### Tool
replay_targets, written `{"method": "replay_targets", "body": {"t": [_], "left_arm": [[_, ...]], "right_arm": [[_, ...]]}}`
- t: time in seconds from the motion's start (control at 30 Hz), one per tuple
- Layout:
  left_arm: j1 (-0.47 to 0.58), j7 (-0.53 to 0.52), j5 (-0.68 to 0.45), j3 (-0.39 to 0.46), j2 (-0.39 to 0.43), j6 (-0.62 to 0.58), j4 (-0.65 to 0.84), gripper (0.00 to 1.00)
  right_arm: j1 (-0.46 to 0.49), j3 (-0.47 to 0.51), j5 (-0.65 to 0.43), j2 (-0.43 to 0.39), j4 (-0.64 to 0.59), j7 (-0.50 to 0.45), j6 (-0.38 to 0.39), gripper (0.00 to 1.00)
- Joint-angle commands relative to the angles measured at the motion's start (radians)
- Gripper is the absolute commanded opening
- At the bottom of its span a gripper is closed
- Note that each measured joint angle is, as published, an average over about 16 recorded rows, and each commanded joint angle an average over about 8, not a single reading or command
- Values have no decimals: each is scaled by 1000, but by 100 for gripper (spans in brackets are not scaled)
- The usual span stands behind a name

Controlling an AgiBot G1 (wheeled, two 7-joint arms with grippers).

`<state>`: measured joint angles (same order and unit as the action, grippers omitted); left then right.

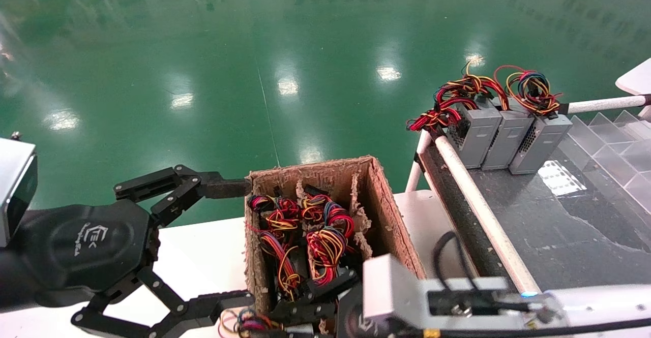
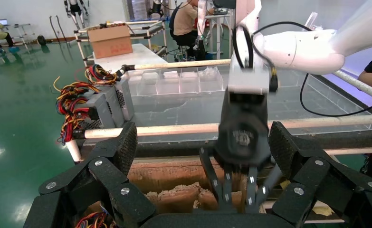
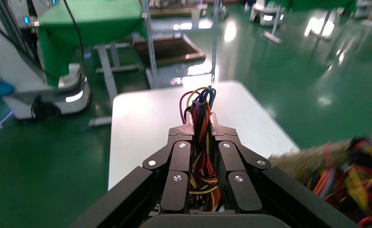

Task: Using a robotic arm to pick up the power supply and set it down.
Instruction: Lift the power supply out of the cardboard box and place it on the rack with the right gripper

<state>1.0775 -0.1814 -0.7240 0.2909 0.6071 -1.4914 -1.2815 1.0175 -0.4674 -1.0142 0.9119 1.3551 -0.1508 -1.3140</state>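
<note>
Currently right gripper [image 3: 201, 135] is clenched on a wire bundle [image 3: 202, 142] only, left gripper [image 1: 231, 241] spread wide beside the box [image 1: 386, 211]: wires may slip or snag.

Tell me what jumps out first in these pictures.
The cardboard box at centre, stuffed with bright wire bundles. The right gripper reaches into its near end, shut on a wire bundle, while the open left gripper straddles the box's left wall. Three grey power supplies stand on the dark conveyor, far right.
</note>
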Motion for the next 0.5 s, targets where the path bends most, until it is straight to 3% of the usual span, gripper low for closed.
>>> {"method": "replay_targets", "body": {"t": [0.03,0.5], "left_arm": [[0,0,0,0,0,0,0,100],[0,0,1,1,0,0,0,100]], "right_arm": [[10,13,24,-8,0,0,-12,0],[57,93,143,-57,2,-12,-38,0]]}}
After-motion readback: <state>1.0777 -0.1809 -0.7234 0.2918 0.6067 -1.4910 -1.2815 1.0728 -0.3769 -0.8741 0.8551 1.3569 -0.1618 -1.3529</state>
